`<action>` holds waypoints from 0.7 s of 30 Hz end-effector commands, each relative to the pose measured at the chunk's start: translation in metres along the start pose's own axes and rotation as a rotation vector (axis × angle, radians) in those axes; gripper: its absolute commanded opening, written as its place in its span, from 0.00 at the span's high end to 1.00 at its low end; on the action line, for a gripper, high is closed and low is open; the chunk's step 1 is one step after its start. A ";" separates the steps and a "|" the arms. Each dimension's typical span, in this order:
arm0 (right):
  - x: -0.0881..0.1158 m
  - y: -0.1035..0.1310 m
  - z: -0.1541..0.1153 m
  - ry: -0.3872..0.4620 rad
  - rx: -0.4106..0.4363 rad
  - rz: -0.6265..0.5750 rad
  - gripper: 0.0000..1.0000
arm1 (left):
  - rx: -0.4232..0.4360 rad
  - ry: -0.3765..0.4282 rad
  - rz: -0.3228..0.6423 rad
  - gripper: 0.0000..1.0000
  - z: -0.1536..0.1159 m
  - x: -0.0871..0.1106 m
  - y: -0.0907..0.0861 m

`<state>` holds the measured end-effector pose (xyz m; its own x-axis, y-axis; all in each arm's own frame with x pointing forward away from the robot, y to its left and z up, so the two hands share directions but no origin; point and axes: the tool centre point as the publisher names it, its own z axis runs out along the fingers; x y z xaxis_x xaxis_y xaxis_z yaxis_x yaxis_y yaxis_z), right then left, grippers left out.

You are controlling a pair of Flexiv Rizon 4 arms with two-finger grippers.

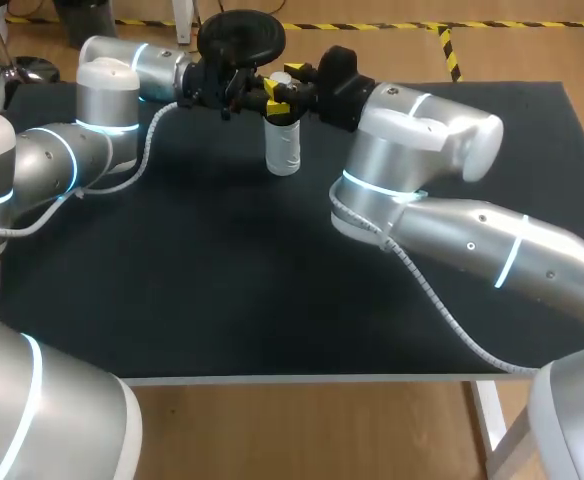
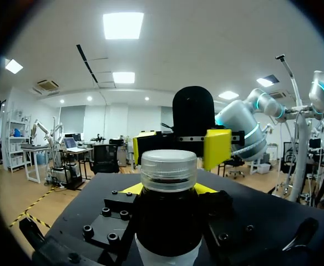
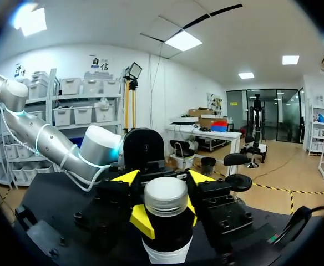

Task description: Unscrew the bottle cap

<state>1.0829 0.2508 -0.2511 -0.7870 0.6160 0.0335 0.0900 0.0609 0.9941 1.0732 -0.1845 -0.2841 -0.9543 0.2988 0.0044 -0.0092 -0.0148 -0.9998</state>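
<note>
At the far side of the surface (image 1: 222, 280), the bottle (image 1: 282, 150) stands upright, with the left gripper (image 2: 167, 189) fingers clamped at its shoulders. The right gripper (image 3: 166, 217) fingers look open, flanking the cap (image 2: 168, 169), which isn't off yet. Next, I'd guess: pinch the cap squarely, then twist.

The bottle (image 1: 283, 148) stands upright on the worktop (image 1: 272, 290), near its far edge. The left arm's fingers (image 2: 131, 189) reach in from the left and flank its neck. The right arm's fingers (image 2: 217, 148) come from the right, either side of the cap (image 2: 169, 166).
</note>
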 end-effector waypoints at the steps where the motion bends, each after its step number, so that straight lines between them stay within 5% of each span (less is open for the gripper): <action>1: 0.000 -0.002 0.004 0.009 -0.002 0.005 1.00 | 0.003 0.010 0.001 1.00 -0.001 -0.006 0.001; 6: -0.002 -0.003 0.004 0.073 0.001 0.003 1.00 | 0.003 0.010 0.001 1.00 -0.001 -0.006 0.001; 12: -0.006 -0.005 0.005 0.243 0.017 -0.026 1.00 | 0.003 0.010 0.001 1.00 -0.001 -0.006 0.001; 21: -0.007 -0.007 0.006 0.678 0.035 -0.032 1.00 | 0.003 0.010 0.001 1.00 -0.001 -0.006 0.001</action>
<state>1.0839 0.2547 -0.2537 -0.9175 0.3974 0.0159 0.0499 0.0754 0.9959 1.0743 -0.1821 -0.2854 -0.9557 0.2942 0.0040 -0.0085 -0.0139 -0.9999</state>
